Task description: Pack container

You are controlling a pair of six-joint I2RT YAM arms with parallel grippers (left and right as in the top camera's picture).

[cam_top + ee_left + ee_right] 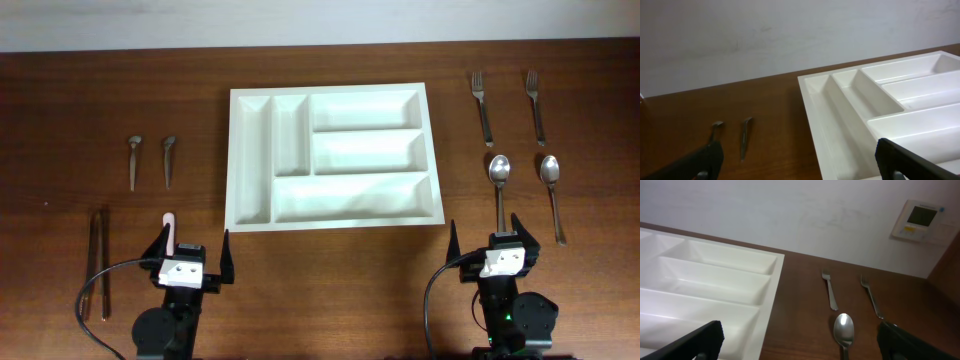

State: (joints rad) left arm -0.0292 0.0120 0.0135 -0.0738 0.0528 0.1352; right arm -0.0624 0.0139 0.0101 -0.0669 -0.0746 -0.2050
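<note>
The container (236,160) is a white tray with five compartments in the middle of the table, and nothing lies in it. My left gripper (193,250) stands open near the front edge, just before the tray's front left corner. In the left wrist view the left gripper (800,167) has nothing between its fingers, with the container's rim (812,100) ahead on the right. My right gripper (486,243) is open before the front right corner. In its wrist view the right gripper (800,347) holds nothing, and a spoon (844,330) lies ahead between its fingers.
Two forks (482,105) (536,105) and two spoons (498,185) (552,190) lie right of the tray. Two small spoons (134,158) (168,158) lie on the left. Dark chopsticks (98,262) and a pink stick (170,228) lie by the left arm.
</note>
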